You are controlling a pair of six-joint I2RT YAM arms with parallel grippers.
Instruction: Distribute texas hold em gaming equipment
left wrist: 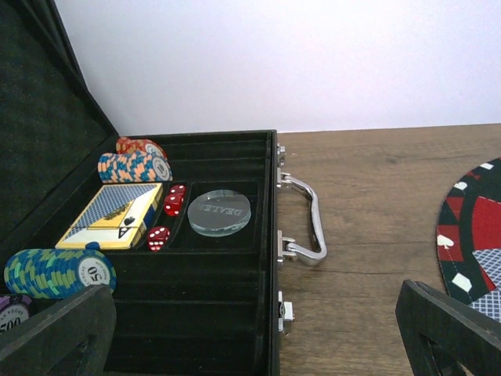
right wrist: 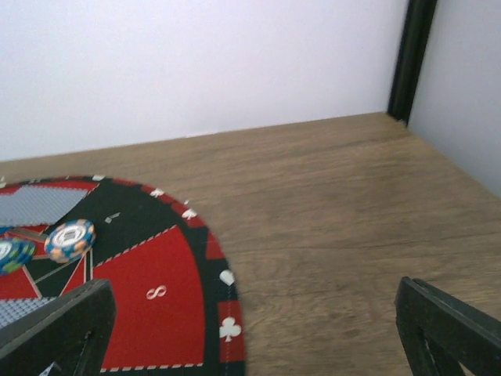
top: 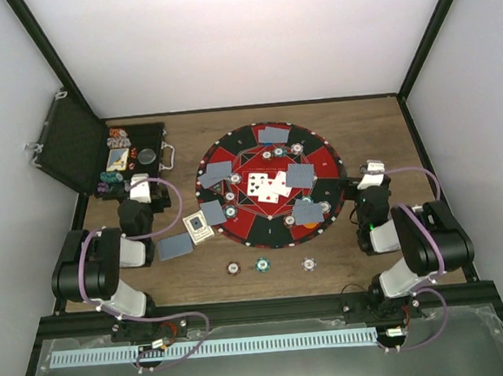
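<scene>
- Black felt lines the open case point(left wrist: 196, 313) at the far left of the counter point(top: 378, 134). In it lie a teal chip stack point(left wrist: 59, 272) on its side, an orange-and-blue chip stack point(left wrist: 133, 166) farther back, a boxed deck point(left wrist: 113, 215), red dice point(left wrist: 174, 200) and a clear dealer disc point(left wrist: 220, 211).
- The left jaws hang at the near edge of the case, spread wide and grasping nothing. The step in hand is probably fetching more chips from the case.
- To do this well, the left arm should centre over one stack only. A stack lying on its side is best squeezed end to end, so the chips press together rather than fan out.
- The descent should stay clear of the raised lid point(top: 70, 150) on the left and the metal handle point(left wrist: 309, 219) on the right.
- Right of the case, a loose pile of grey-blue-backed cards point(top: 175, 246) and a second deck box point(top: 199, 227) sit on the counter just beside the round mat point(top: 272, 228). Three single chips point(top: 262, 264) lie in a row in front of the mat.
- On the mat, face-up cards point(top: 267, 185) fill the centre, and face-down cards point(top: 300, 175) ring it with small chips near them. New chips should land beside a seat's cards, not on top of them.
- The right jaws hover at the mat's right edge, released and empty, with a striped chip point(right wrist: 70, 239) and a card back point(right wrist: 39, 205) ahead of them. That arm is better placed for the right-hand seats.
</scene>
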